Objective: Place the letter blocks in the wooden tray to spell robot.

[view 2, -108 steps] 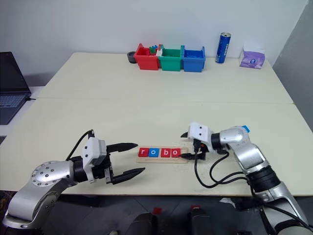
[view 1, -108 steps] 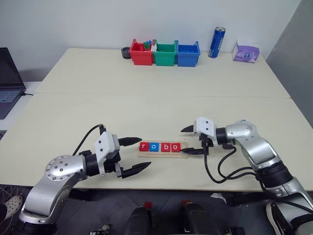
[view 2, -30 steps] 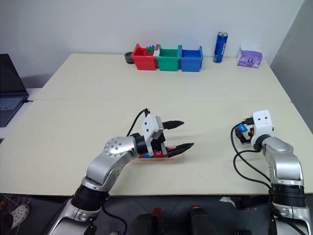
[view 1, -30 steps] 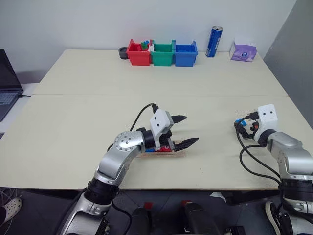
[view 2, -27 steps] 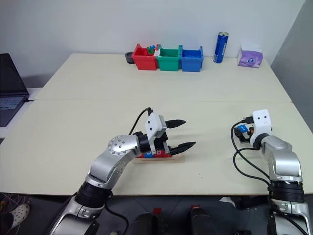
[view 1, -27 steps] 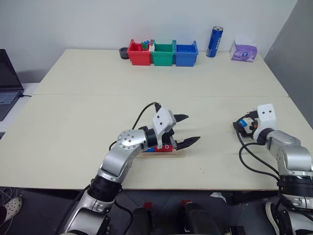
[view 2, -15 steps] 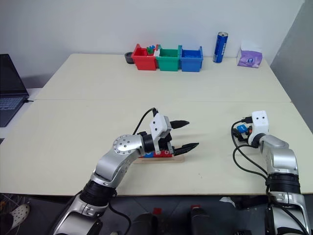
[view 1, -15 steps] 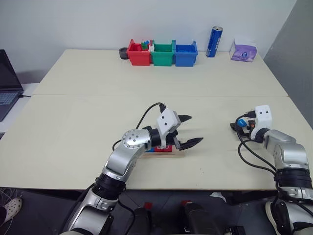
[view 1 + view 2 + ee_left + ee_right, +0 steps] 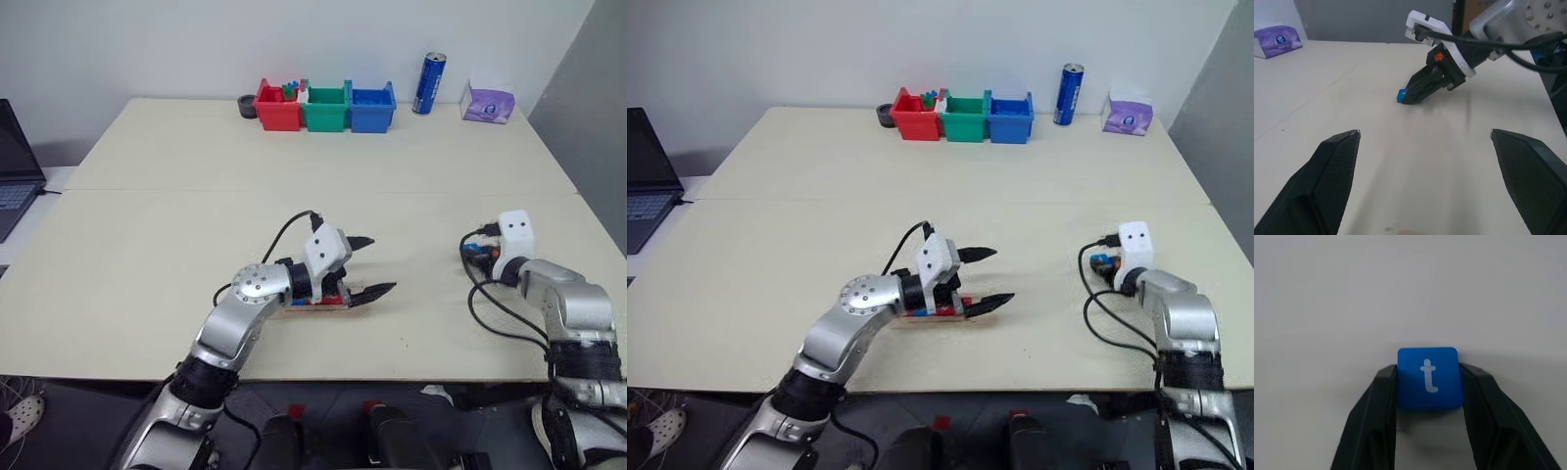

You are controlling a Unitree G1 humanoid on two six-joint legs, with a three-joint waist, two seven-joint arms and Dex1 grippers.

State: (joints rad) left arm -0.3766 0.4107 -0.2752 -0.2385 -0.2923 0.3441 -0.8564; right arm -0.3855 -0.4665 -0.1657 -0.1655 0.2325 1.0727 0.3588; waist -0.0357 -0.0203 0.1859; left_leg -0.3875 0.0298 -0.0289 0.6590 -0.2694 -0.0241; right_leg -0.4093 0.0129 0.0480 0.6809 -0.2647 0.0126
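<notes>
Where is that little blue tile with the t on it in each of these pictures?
Left eye view: the blue t tile is a small blue spot at the right gripper.
Right eye view: again at that gripper, right of centre.
Left wrist view: at the tip of the black fingers, on the table.
Right wrist view: centre, between two fingers.
Shared landmark: the right gripper.

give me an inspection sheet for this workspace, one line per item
surface: pale table, two tops joined by a seam.
job's things: blue t block between the right gripper's fingers; wooden tray holds red and blue blocks, mostly hidden by the left arm.
clutter: three coloured bins, blue can, tissue pack at the far edge.
grippers: left gripper open beside the tray; right gripper shut on the t block.
cables: black cable loops at each wrist.
surroundings: laptop at the left; plain wall behind.
</notes>
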